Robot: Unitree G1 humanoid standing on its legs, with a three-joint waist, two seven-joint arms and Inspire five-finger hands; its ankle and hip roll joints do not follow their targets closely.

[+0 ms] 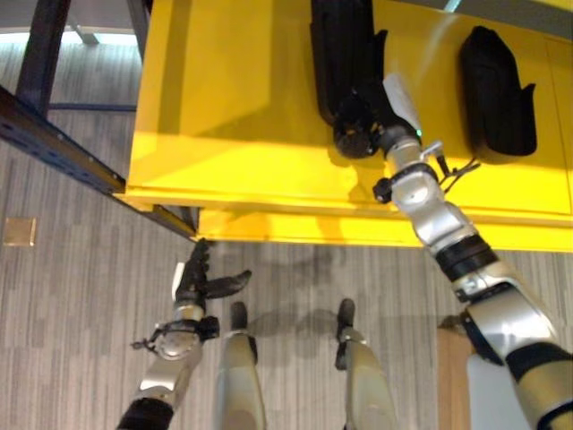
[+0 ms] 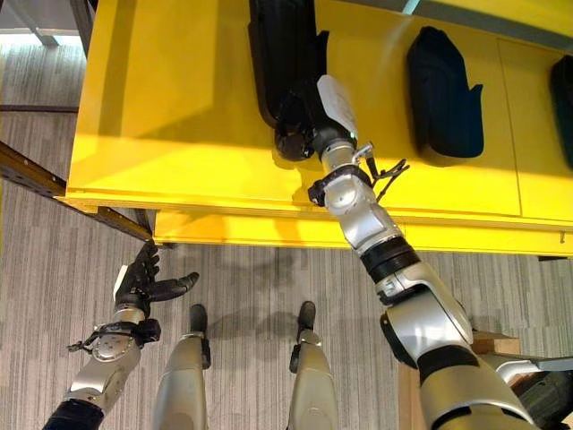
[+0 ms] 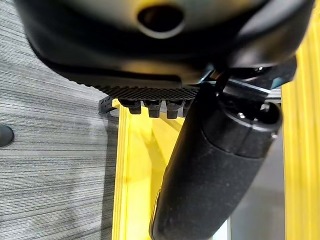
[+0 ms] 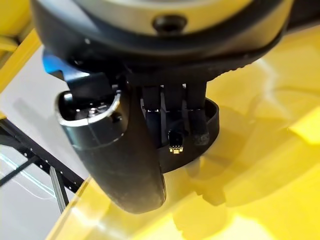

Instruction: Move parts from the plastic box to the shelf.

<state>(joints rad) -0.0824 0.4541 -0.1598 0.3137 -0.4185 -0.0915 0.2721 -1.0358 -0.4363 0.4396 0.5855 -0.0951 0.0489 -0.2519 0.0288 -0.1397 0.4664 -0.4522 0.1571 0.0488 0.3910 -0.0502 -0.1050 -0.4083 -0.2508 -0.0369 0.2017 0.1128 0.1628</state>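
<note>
My right hand point(image 2: 300, 121) curls on a black part point(image 2: 282, 54) lying on the yellow shelf point(image 2: 179, 116). My left hand point(image 2: 143, 282) hangs open, empty, above the floor point(image 2: 45, 296).

head eyes: down, share shelf point(image 1: 224, 134) | wrists: close

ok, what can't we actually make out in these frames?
- Right hand grip: in the eye views its fingers are hidden on the near black part.
- That part's far end: cut off by the eye views' top edge.
- Plastic box: not visible.
- Left hand hangs open over the floor.
</note>
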